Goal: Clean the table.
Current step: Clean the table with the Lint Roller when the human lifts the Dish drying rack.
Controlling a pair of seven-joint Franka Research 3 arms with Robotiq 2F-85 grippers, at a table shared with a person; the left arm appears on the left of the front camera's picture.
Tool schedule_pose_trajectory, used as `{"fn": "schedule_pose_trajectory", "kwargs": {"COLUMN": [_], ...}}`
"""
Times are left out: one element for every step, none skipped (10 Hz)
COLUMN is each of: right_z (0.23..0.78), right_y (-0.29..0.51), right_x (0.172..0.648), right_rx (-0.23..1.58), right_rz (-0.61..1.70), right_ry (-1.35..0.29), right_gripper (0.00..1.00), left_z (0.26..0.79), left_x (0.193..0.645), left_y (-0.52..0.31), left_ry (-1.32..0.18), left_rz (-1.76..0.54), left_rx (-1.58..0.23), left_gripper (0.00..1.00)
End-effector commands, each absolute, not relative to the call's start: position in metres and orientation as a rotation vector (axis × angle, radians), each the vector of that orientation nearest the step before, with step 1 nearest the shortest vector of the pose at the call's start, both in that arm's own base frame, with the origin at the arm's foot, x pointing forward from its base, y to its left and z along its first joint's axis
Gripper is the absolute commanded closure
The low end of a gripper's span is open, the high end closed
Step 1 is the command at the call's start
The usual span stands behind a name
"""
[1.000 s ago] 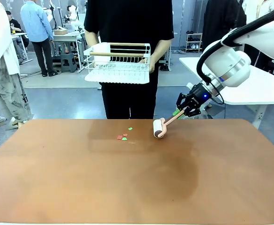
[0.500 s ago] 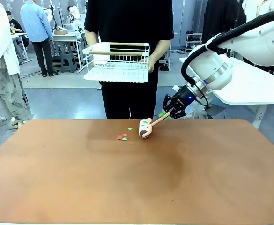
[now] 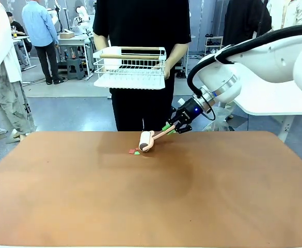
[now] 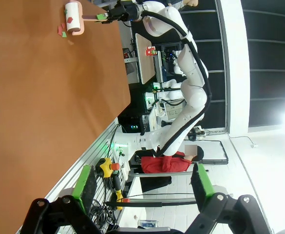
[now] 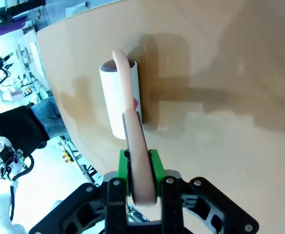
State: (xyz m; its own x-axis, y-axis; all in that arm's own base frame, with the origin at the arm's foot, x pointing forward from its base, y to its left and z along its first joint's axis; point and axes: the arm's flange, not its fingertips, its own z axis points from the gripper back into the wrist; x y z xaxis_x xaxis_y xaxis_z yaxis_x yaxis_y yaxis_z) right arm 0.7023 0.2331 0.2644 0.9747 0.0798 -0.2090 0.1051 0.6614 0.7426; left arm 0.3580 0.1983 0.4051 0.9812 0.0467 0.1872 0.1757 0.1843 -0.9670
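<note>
The reddish-brown table (image 3: 151, 201) spans the front view. A few small red and green paper scraps (image 3: 134, 152) lie near its far edge. My right gripper (image 3: 172, 127) is shut on the pink handle of a lint roller (image 3: 146, 140), whose white roll rests on the table right beside the scraps. In the right wrist view the right gripper (image 5: 141, 168) clamps the lint roller (image 5: 123, 102) handle between green pads, and a red scrap sticks to the roll. My left gripper (image 4: 143, 181) stands open in the air off the table's edge, with the lint roller (image 4: 74, 17) far off.
A person in black stands at the far side holding a white wire basket (image 3: 130, 68) above the table's edge. A white-topped table (image 3: 274, 95) stands at the back right behind my right arm. Other people stand at the far left.
My right gripper has swept the lint roller leftward along the far part of the table, from right of the scraps to right against them. The person's basket barely moved.
</note>
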Motion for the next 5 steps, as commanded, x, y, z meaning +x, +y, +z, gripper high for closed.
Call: {"fn": "schedule_pose_trajectory", "kwargs": {"right_z": [0.19,0.185,0.179,0.175,0.174], "right_y": [0.256,0.267,0.277,0.287,0.296], "right_x": [0.691,0.69,0.689,0.689,0.689], "right_rx": [0.666,0.645,0.626,0.606,0.598], "right_rz": [0.029,0.048,0.057,0.072,0.078], "right_ry": [0.407,0.423,0.44,0.45,0.449], "right_gripper": [0.78,0.78,0.78,0.78,0.78], "left_z": [0.406,0.406,0.406,0.406,0.406], "left_x": [0.356,0.356,0.356,0.356,0.356], "left_y": [0.2,0.2,0.2,0.2,0.2], "left_ry": [-0.193,-0.193,-0.193,-0.193,-0.193], "left_rz": [-0.093,-0.093,-0.093,-0.093,-0.093], "left_rx": [-1.387,-1.387,-1.387,-1.387,-1.387], "left_gripper": [0.0,0.0,0.0,0.0,0.0]}}
